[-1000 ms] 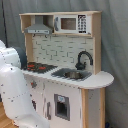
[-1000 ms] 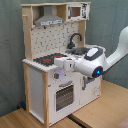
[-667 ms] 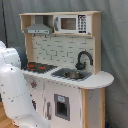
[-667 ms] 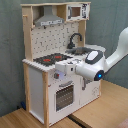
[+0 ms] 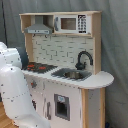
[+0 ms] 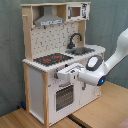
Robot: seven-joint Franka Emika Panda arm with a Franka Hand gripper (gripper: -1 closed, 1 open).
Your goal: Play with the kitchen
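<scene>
The kitchen (image 5: pixel 65 75) is a tall white and light-wood toy with a black faucet (image 5: pixel 84 59), grey sink (image 5: pixel 72 75), red-ringed hob (image 5: pixel 40 66), grey hood (image 5: pixel 39 27) and oven door (image 5: pixel 61 107). In the second exterior view the kitchen (image 6: pixel 47 70) stands at the left. My gripper (image 6: pixel 64 75) reaches in from the second exterior view's right, close against the front panel just under the hob (image 6: pixel 52 59) and above the oven door (image 6: pixel 64 96). In the first exterior view my white arm (image 5: pixel 15 95) fills the lower left and the gripper is hidden.
A microwave (image 5: pixel 70 23) sits in the upper shelf beside the hood. A dotted backboard (image 6: pixel 55 37) rises behind the counter. The kitchen stands on a wooden floor (image 6: pixel 100 107) in front of a grey curtain (image 5: pixel 114 50).
In the second exterior view, my gripper has dropped from counter height to the front panel below the hob. The kitchen itself looks unchanged.
</scene>
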